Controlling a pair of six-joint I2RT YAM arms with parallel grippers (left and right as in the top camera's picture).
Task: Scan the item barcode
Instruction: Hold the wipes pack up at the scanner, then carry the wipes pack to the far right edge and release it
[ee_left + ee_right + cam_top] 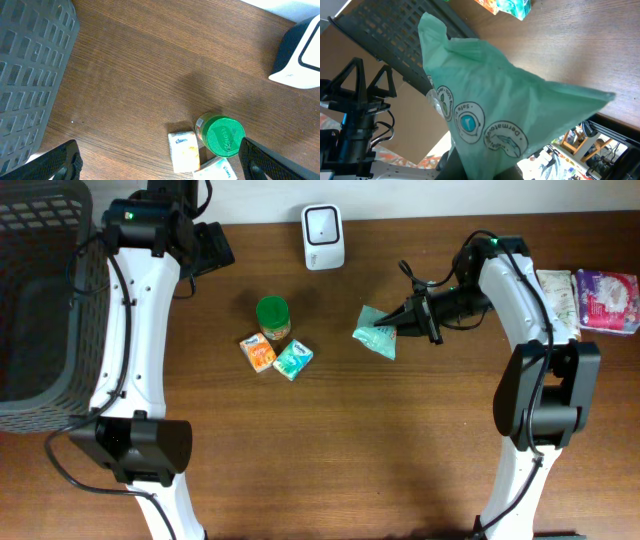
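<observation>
Your left arm is long white shell links with chunky black joint housings, and there's a green light glowing on its upper joint. Black cables loop along the white casing. Your right arm has the same build: white links, blocky black joints, a green light, thin black cabling. The left end effector has matte black, angular fingertips. The right end effector is black too.

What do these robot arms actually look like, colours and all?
Both the left arm and right arm have smooth white links joined by chunky black joints, with black cables looping alongside. A small green light glows on each. The left gripper and right gripper are black.
</observation>
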